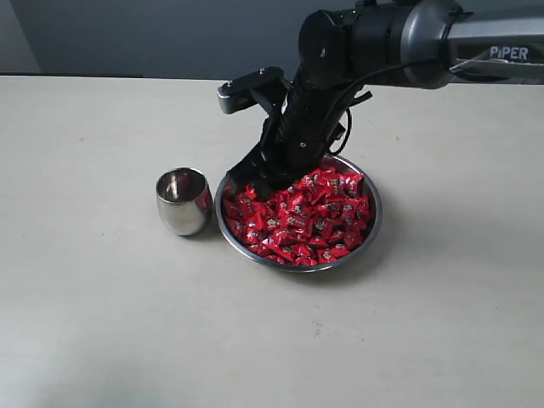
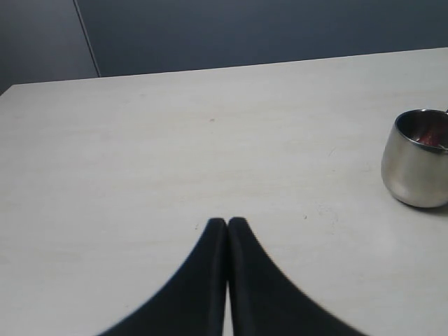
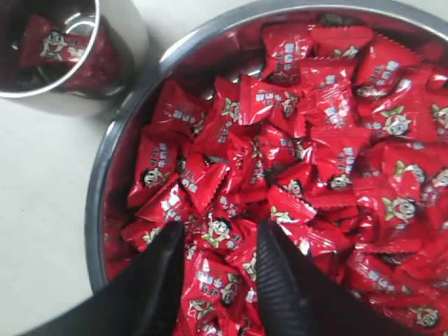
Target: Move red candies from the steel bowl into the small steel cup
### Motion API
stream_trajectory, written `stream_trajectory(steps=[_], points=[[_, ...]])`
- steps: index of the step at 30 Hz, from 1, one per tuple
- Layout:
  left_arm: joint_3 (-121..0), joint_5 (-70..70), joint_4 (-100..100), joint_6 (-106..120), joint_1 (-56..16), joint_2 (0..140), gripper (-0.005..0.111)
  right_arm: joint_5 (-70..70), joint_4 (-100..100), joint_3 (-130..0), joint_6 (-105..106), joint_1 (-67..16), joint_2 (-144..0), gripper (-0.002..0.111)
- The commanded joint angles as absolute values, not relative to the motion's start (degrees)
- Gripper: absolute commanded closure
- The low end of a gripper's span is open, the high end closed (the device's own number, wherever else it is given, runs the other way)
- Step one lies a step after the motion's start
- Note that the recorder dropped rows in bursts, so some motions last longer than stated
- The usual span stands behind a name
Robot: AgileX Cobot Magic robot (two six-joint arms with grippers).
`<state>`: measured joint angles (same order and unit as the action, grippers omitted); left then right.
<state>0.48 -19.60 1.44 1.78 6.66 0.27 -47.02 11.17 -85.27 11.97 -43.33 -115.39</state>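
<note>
Red candies (image 1: pixel 302 217) fill the wide steel bowl (image 1: pixel 372 223) at the table's middle; up close the candies (image 3: pixel 308 140) heap against the bowl's rim (image 3: pixel 105 182). The small steel cup (image 1: pixel 184 201) stands just left of the bowl, and one red candy (image 3: pixel 52 43) lies inside that cup (image 3: pixel 122 42). My right gripper (image 3: pixel 220 234) is open, its fingers still above the candies at the bowl's left side, with nothing between them yet. My left gripper (image 2: pixel 227 222) is shut and empty over bare table, with the cup (image 2: pixel 416 161) off to one side of it.
The pale table (image 1: pixel 102 323) spreads around the bowl and cup. The right arm (image 1: pixel 357 59) reaches in from the upper right over the bowl's back rim. A dark wall runs behind the table's far edge.
</note>
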Motion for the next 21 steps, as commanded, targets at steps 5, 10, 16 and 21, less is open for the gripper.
stream_trajectory(steps=[5,10,16,21], points=[[0.0,-19.3,1.6,1.7,6.2,0.0,0.106,-44.4,14.3,-83.2,12.2,-43.4,-117.0,0.074],[0.0,-19.3,1.6,1.7,6.2,0.0,0.106,-44.4,18.4,-83.2,15.1,-43.4,-119.6,0.074],[0.0,-19.3,1.6,1.7,6.2,0.0,0.106,-43.5,18.3,-83.2,15.1,-43.4,-121.0,0.074],[0.0,-19.3,1.6,1.7,6.2,0.0,0.106,-42.7,17.8,-83.2,15.1,-43.4,-121.8,0.090]])
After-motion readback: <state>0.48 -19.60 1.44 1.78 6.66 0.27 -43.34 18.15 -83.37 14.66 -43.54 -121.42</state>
